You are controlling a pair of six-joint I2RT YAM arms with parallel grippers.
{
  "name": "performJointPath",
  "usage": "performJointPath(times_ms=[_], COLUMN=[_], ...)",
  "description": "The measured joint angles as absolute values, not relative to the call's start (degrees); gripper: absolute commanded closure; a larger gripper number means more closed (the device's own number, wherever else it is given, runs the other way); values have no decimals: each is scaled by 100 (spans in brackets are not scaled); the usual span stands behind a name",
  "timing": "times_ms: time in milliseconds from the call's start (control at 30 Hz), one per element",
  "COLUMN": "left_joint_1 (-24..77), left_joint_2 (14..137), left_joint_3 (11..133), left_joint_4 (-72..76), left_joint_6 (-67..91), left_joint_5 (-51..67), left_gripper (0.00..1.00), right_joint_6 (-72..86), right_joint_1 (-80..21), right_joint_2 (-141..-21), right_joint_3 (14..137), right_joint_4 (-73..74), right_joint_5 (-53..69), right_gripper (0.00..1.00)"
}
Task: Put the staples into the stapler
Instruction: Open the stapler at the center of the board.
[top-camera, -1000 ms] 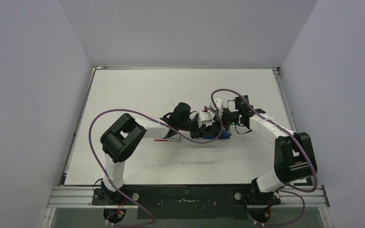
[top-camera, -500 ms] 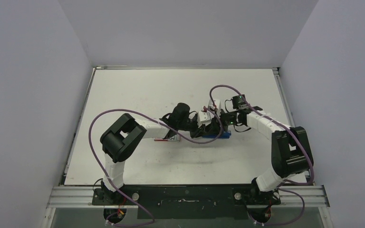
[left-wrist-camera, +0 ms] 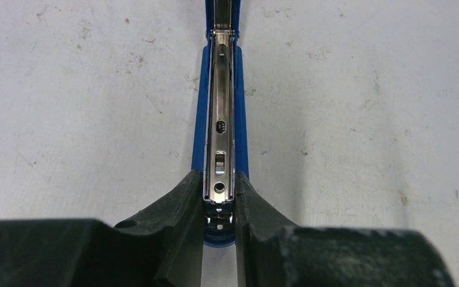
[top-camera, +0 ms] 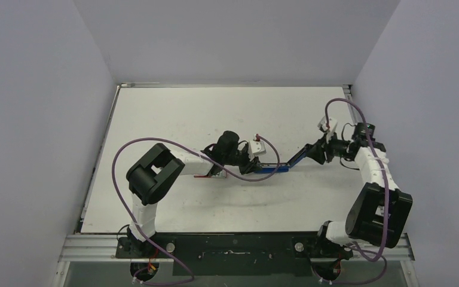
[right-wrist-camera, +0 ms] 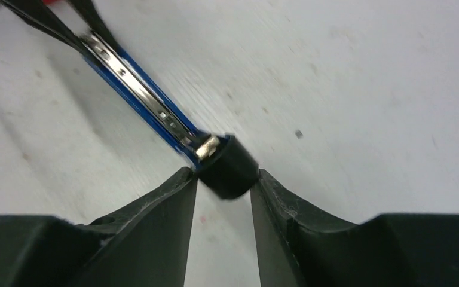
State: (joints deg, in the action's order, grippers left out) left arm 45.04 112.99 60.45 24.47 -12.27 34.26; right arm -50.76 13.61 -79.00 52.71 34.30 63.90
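The blue stapler (top-camera: 273,169) lies mid-table, opened out. My left gripper (top-camera: 255,162) is shut on its left end; in the left wrist view my left gripper (left-wrist-camera: 219,186) pinches the blue base and the bare silvery channel (left-wrist-camera: 221,119) running away from it. The stapler's black top end (right-wrist-camera: 227,168) is swung out to the right, with my right gripper (right-wrist-camera: 224,177) shut on it, both fingers touching. From above, my right gripper (top-camera: 318,150) holds that black arm (top-camera: 299,157) slanting up off the table. The staples' red-and-white box (top-camera: 204,176) lies under the left forearm, partly hidden.
The purple cable (top-camera: 155,143) loops over the left arm and crosses near the stapler. Grey walls close in the white table (top-camera: 215,113) on three sides.
My right gripper closed on the stapler's black top end and moved right, swinging the top open away from the base. The left gripper kept its hold and place.
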Motion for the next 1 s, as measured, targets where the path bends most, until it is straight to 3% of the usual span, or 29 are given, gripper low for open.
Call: performJointPath(times_ms=[167,367,500,700,1000], left_joint_1=[4517,4580,4630,4641,4641], left_joint_2=[11306,11343,11360,11382,11415], left_joint_3=[5909,5824,5819,5819,5819], left_joint_4=[2528,2676,2703,2718,2738], left_joint_6=[-1247,-1280,-1302,-1310,-1304], left_joint_5=[3389,3356,3321,3301,3286], left_gripper=[100,100,100,100,100], right_joint_6=[-6097,-6899,-7076,-7223,-5699], right_joint_1=[2853,3155,3153,3151,2574], right_joint_2=[-8062,-8425,-8442,-8418,-7113], right_joint_3=[5140,4842,4775,4801,5107], right_joint_4=[4007,4348,4449,4818,4611], right_joint_5=[6045,5804,5749,5811,5664], right_gripper=[92,88,74,44,26])
